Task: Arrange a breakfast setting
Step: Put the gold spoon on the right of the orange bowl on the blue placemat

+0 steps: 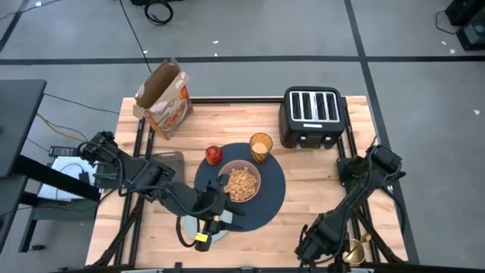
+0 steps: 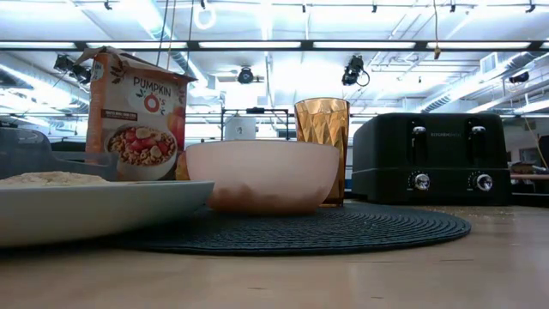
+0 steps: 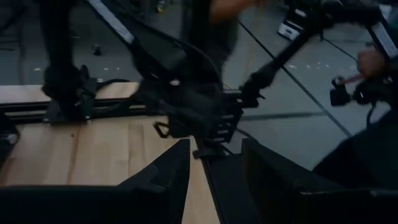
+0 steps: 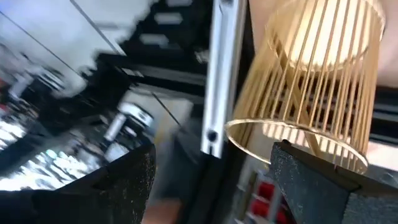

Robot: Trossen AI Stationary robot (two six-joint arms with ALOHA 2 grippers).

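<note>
From above, the navy placemat (image 1: 267, 199) lies at the centre of the tabletop (image 1: 318, 182). On it, the pink bowl (image 1: 241, 183) sits just left of the middle and is filled with cereal. The amber glass cup (image 1: 261, 146) stands at the mat's 12 o'clock edge and the red apple (image 1: 214, 155) at about its 10 o'clock, just at the rim. The blue-grey plate (image 1: 216, 230) lies at the mat's 7 o'clock, overlapping its edge, with the left gripper (image 1: 203, 236) hanging right over it; whether the gripper pinches anything I cannot tell. The right gripper (image 1: 317, 246) is at the tabletop's 5 o'clock corner, close to a gold wire holder (image 1: 356, 250). The black toaster (image 1: 312, 116) and a cereal box (image 1: 165, 97) stand toward 12 o'clock.

From tabletop height, the bowl, the cup and the toaster stand in a row on or behind the mat, and the plate at the left carries something pale and flat, perhaps the bagel (image 2: 51, 178).

The left wrist view shows its fingers (image 3: 168, 180) parted with nothing clearly between them.

The right wrist view shows its fingers (image 4: 134, 171) spread, the wire holder just ahead.

In my judgement the setting is mostly laid; the gold spoon, still at the wire holder, seems to be what remains.
</note>
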